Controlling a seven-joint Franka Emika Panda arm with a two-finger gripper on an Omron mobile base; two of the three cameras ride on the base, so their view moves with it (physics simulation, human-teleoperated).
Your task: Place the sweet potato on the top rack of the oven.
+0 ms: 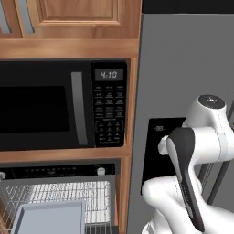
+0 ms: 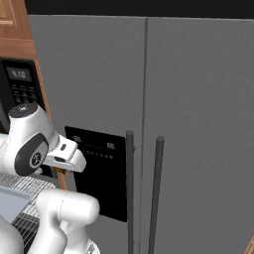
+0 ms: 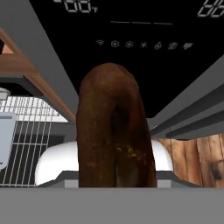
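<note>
Hand view has the pincer clamped on the sweet potato (image 3: 114, 131); left base view adds the microwave (image 1: 61, 105) above the oven (image 1: 59, 196).

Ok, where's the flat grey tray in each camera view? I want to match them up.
Left base view: the grey tray is at the bottom left, on the wire racks inside the oven.
Right base view: a corner of it is at the lower left edge.
Hand view: a sliver of it is at the left edge, left of the sweet potato.
Shared landmark: the fridge's black dispenser panel.
</note>
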